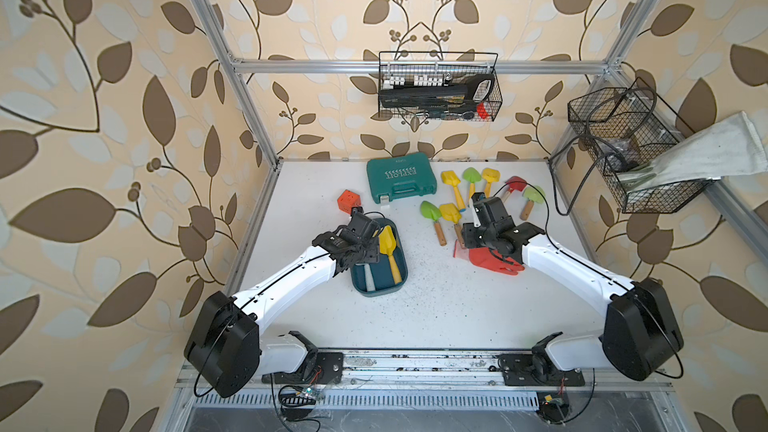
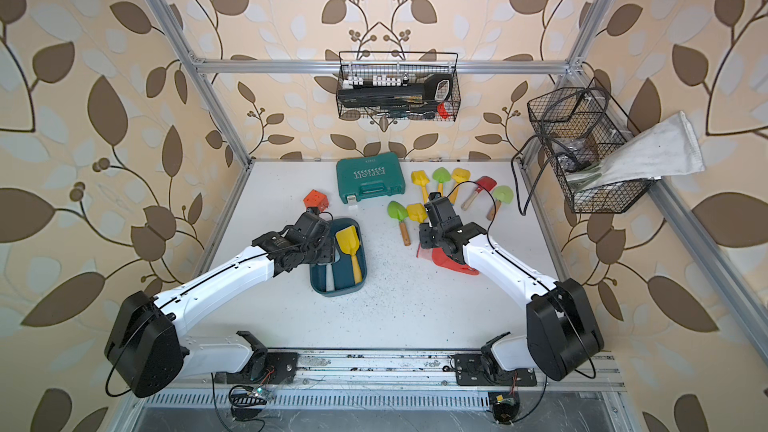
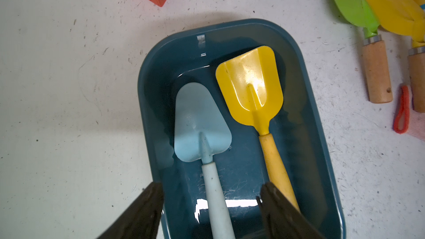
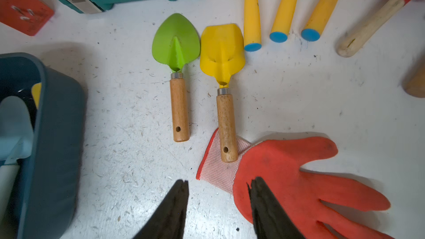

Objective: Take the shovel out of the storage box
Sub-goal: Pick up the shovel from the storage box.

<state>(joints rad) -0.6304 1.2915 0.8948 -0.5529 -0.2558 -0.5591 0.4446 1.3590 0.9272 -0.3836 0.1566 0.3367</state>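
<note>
Two shovels lie in our storage box (image 3: 149,102), pale blue shovel (image 3: 200,120) beside yellow shovel (image 3: 250,86), our left gripper (image 3: 211,187) jaws wide astride the pale blue handle, gripping nothing, our right gripper (image 4: 218,181) jaws parted, empty, over table (image 4: 299,102) beside red glove (image 4: 287,175)

Dark teal storage box (image 3: 296,93), pale blue shovel (image 3: 200,125) and yellow shovel (image 3: 250,83) lying inside, side by side

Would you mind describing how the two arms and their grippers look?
Both the left arm and right arm have white shells with black joints, large rounded black housings and thin black cables along them. The left gripper and right gripper are black with tapered fingers.
</note>
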